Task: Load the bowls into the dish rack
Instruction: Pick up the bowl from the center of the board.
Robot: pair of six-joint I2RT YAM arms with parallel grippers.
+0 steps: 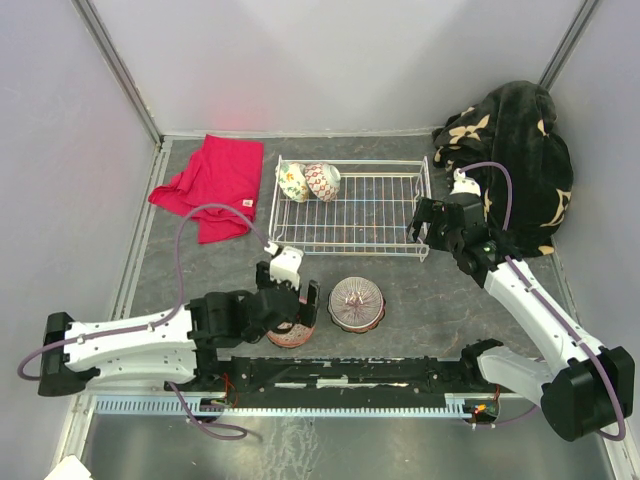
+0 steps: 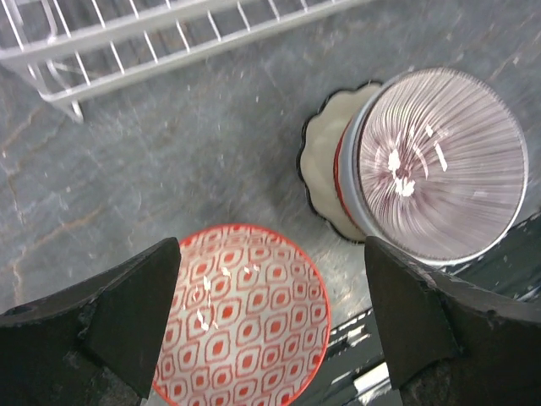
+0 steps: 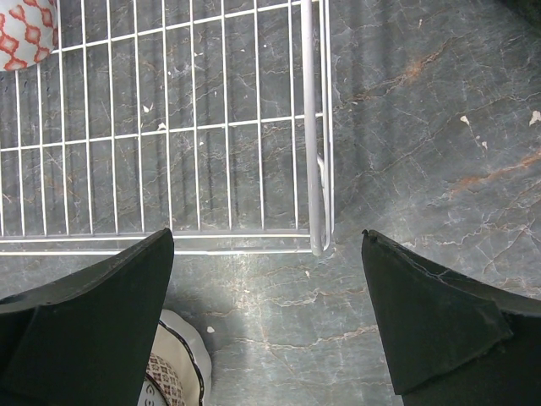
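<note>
The white wire dish rack [image 1: 370,215] holds two bowls on their sides at its left end, a floral one [image 1: 292,181] and a red-patterned one [image 1: 323,181]. In front of it a pale ribbed bowl [image 1: 357,303] sits in a cream scalloped bowl [image 2: 324,156]. A red-and-white patterned bowl [image 2: 245,321] stands upright to their left. My left gripper [image 2: 270,254] hangs open over this bowl, one finger on each side, not touching it. My right gripper [image 3: 266,321] is open over bare table by the rack's near right corner [image 3: 317,241].
A red cloth [image 1: 210,185] lies left of the rack. A dark patterned blanket [image 1: 515,160] is heaped at the back right. Grey walls close in the table on three sides. The arms' base rail [image 1: 350,375] runs along the near edge.
</note>
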